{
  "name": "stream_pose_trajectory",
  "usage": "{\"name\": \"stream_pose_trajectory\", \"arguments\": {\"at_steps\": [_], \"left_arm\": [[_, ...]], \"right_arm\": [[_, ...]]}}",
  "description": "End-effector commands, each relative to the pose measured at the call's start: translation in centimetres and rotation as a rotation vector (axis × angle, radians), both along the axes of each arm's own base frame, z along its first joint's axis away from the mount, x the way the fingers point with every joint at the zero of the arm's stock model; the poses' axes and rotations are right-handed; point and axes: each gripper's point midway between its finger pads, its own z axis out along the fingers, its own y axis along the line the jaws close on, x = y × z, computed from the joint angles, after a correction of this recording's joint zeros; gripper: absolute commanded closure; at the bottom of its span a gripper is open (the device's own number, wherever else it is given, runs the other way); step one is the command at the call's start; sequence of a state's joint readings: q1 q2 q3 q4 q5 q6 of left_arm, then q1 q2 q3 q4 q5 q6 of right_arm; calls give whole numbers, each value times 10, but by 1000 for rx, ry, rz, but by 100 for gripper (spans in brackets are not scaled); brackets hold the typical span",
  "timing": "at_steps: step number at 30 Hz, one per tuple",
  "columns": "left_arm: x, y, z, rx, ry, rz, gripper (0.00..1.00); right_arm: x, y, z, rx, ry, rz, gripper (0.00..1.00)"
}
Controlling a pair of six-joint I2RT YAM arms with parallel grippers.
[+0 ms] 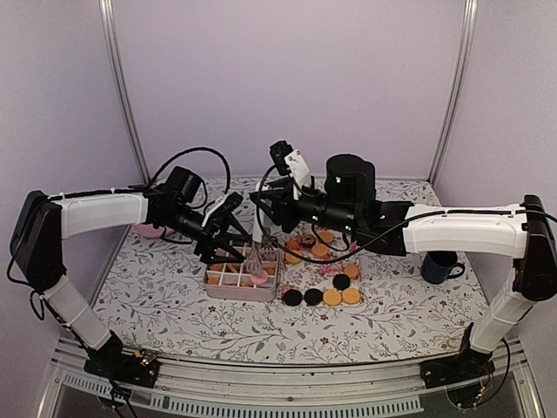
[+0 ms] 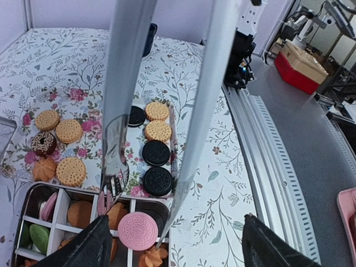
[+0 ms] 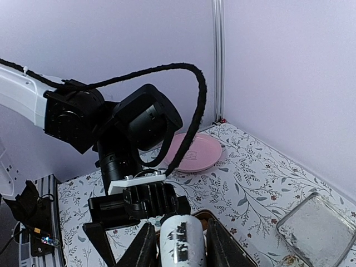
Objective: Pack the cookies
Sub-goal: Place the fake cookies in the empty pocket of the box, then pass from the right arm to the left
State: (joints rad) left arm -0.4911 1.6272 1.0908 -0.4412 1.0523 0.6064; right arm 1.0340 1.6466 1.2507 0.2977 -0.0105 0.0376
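**Taking cookies that seem light and crumbly, gently by the rim**

Top view: cookies lie loose to the right of the box, and some are inside.
Left wrist view: right gripper holds tongs, spread, above one pink cookie. Three black and five golden ones lie farther.
Right wrist view: right gripper pinches the tongs.
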Motion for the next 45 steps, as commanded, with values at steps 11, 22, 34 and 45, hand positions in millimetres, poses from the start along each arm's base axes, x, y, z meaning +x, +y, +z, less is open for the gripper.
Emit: {"name": "stream_pose_trajectory", "arguments": {"at_steps": [11,22,34,45], "left_arm": [[-27,5,3,-15,78,-41,34],[-33,3,7,-48,111,-68,46],[-41,4,14,-65,115,-95,78],[-39,10,21,-31,61,-86,100]], "right_arm": [[-18,-2,78,225,-83,80,69],[-21,4,84,301,-71,116,69],[-21,11,86,360,-64,141,70],[-17,-9,41,213,53,208,20]]}}
